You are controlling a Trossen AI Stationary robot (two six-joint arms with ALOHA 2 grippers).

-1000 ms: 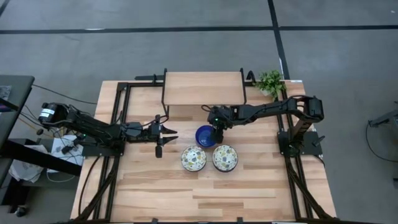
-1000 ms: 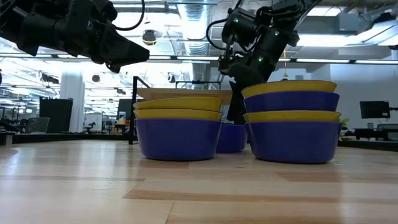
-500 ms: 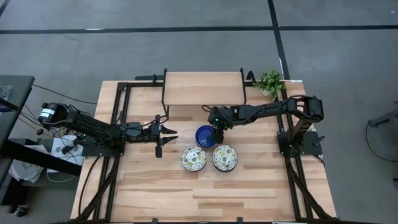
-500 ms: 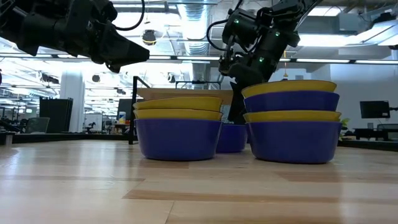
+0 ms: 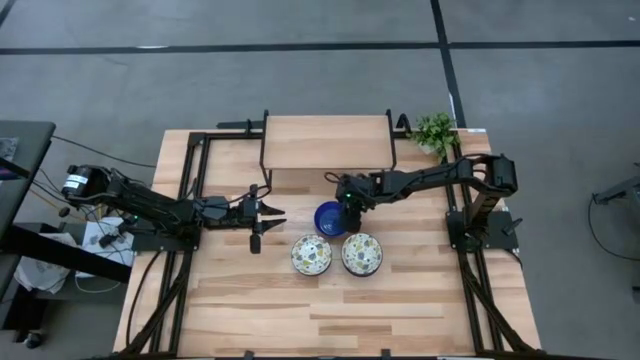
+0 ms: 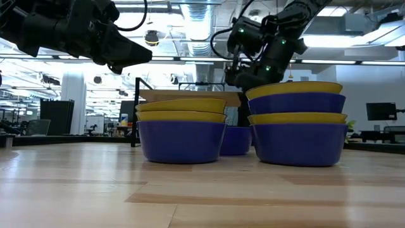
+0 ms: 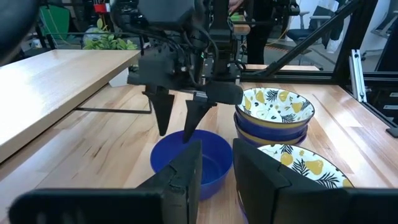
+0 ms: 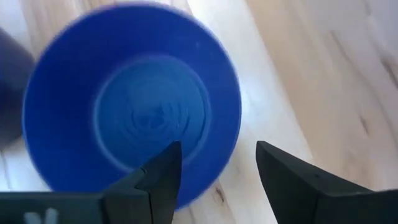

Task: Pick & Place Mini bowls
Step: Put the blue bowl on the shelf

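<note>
Your left gripper (image 5: pixel 270 213) waits left of the bowls, fingers slightly apart and holding nothing. The blue bowl (image 5: pixel 328 217) sits on the table (image 5: pixel 400 300) just behind two patterned stacks (image 5: pixel 311 256). Your right gripper (image 7: pixel 177 115) is nearer, poised directly above the bowl's rim, fingers spread astride it.

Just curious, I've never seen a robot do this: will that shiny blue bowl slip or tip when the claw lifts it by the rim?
The blue bowl looks glossy, so it may be slippery. It seems rigid and shallow with a wide base, so unlikely to tip or roll. The right gripper, open above its rim, would pinch one wall, so the bowl might tilt.
</note>
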